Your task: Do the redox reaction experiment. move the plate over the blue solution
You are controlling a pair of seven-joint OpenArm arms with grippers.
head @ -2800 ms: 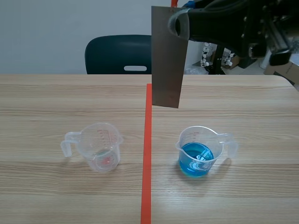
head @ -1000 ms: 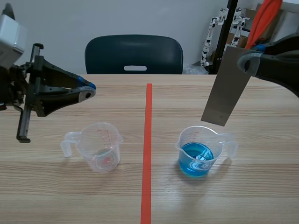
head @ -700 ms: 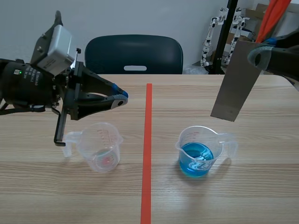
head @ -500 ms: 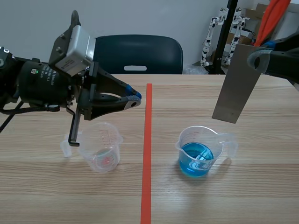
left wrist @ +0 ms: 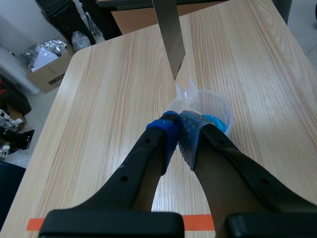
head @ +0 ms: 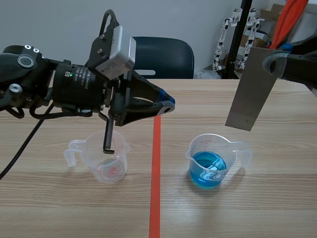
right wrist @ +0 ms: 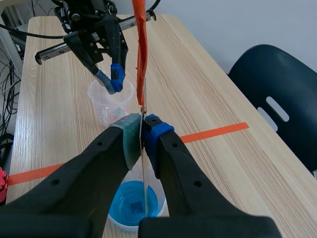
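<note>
The right gripper point(head: 271, 64) is clamped on the top edge of the metal plate point(head: 250, 89), which hangs tilted above the beaker of blue solution point(head: 210, 161) and clear of the liquid. If it comes down off-line, its corner could catch the rim and tip the beaker. The left gripper point(head: 167, 103), closed on nothing, hovers above the other beaker point(head: 106, 157), which holds perhaps a reddish trace.
</note>
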